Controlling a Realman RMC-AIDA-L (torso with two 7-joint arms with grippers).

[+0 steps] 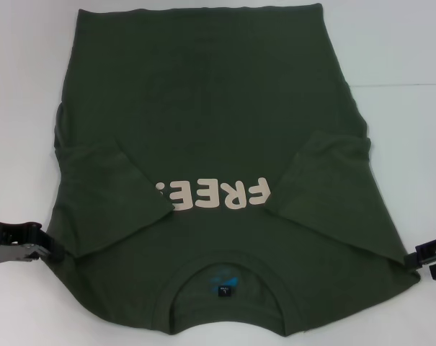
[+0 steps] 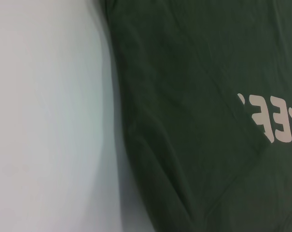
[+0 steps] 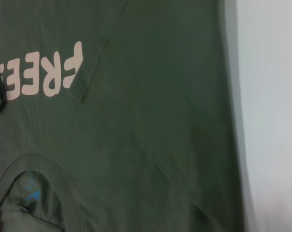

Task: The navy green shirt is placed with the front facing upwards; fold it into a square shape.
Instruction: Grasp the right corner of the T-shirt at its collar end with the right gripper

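The navy green shirt (image 1: 203, 122) lies flat on the white table, front up, with its collar (image 1: 228, 263) and blue neck label nearest me. Both short sleeves are folded inward over the chest, partly covering the cream "FREE!" print (image 1: 214, 194). My left gripper (image 1: 50, 249) sits at the shirt's left shoulder edge, low on the table. At the right shoulder edge my right gripper (image 1: 428, 261) stands open, its two black fingers apart beside the cloth. The left wrist view shows the shirt's side edge (image 2: 121, 121). In the right wrist view the print (image 3: 44, 75) and the collar (image 3: 44, 164) appear.
The white table (image 1: 405, 58) shows bare strips to the left and right of the shirt. The shirt's hem reaches the far edge of the head view, and its collar end stops just short of the near edge.
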